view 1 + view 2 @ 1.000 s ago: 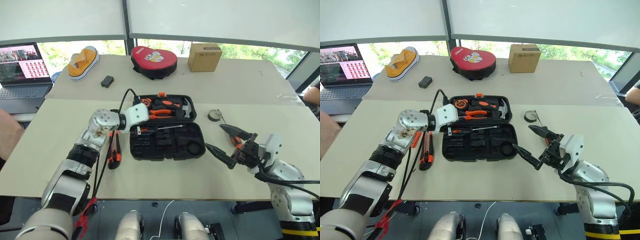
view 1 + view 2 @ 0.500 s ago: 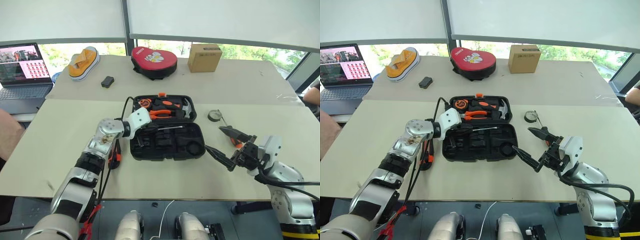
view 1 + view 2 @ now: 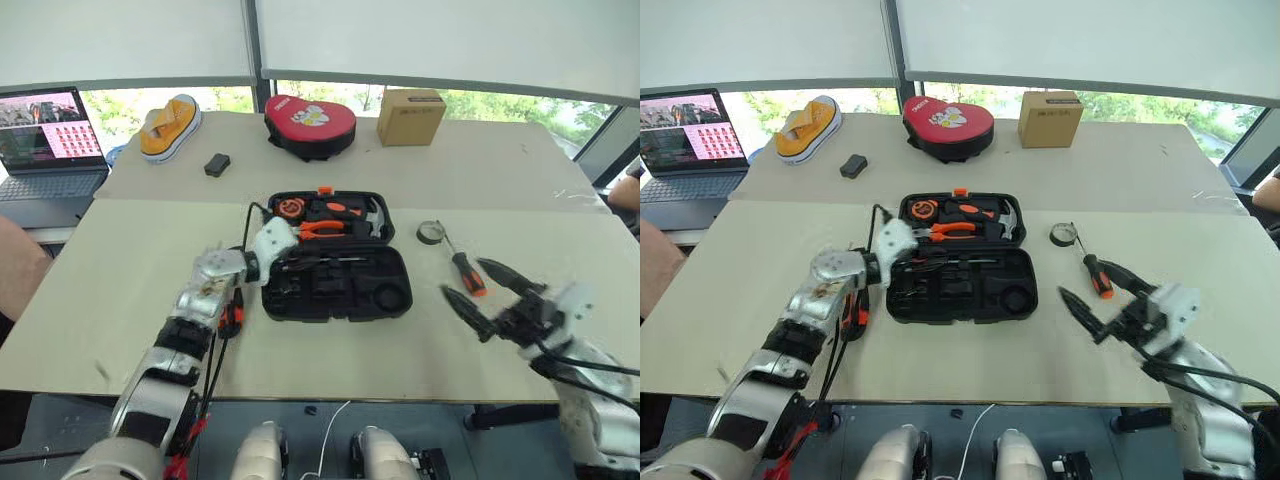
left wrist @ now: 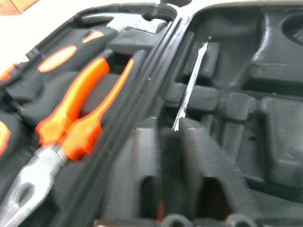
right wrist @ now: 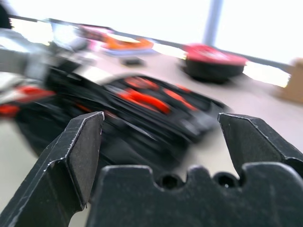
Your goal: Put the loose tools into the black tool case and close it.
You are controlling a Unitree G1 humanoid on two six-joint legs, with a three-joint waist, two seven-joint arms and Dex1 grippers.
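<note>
Head view: the black tool case [image 3: 335, 255] lies open mid-table; my left gripper [image 3: 285, 252] reaches into its left end, finger state unclear.

Right wrist view: my right gripper [image 5: 161, 142] hangs spread wide, empty, facing the case.

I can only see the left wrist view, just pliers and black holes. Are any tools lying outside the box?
Observer: Yes. A black-and-orange screwdriver lies on the table, to the right of the open tool case.
Operator: Anything else near it?
Observer: A small dark tape roll sits just past the screwdriver's metal end.
Operator: Is the other hand grabbing them?
Observer: No. The right gripper is open and empty, close to the screwdriver.
</note>
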